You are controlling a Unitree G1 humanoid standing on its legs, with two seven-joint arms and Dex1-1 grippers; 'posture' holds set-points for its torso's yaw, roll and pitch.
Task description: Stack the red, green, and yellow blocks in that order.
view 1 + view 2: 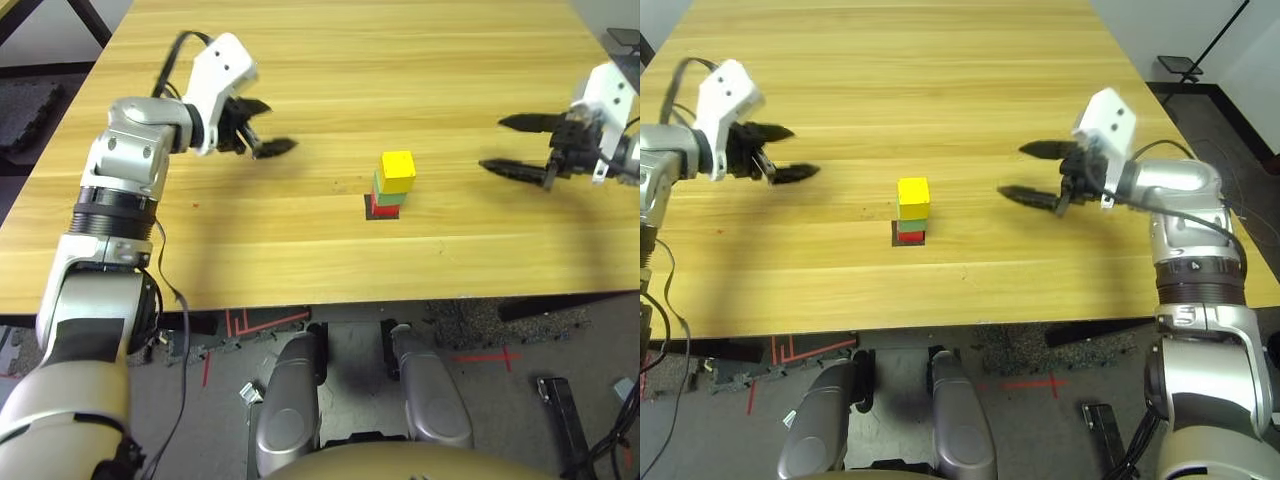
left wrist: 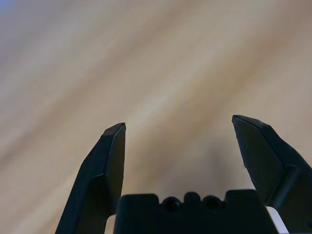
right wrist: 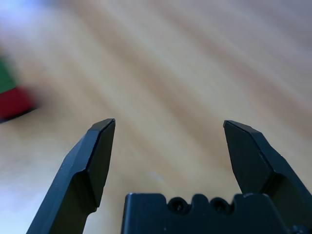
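The three blocks stand as one tower in the middle of the table: the red block (image 1: pixel 385 209) lowest, on a small black patch, the green block (image 1: pixel 384 190) on it, and the yellow block (image 1: pixel 398 171) on top, set slightly askew. My left gripper (image 1: pixel 268 128) hangs open and empty to the tower's left, well apart from it. My right gripper (image 1: pixel 512 145) is open and empty to the tower's right, fingers pointing toward it. In the right wrist view the red block (image 3: pixel 13 102) and green block (image 3: pixel 6 78) show at the edge.
The wooden table (image 1: pixel 330 60) stretches bare behind and around the tower. Its front edge (image 1: pixel 330 292) runs close below the tower. Floor with dark mats and red tape marks lies beyond the edges.
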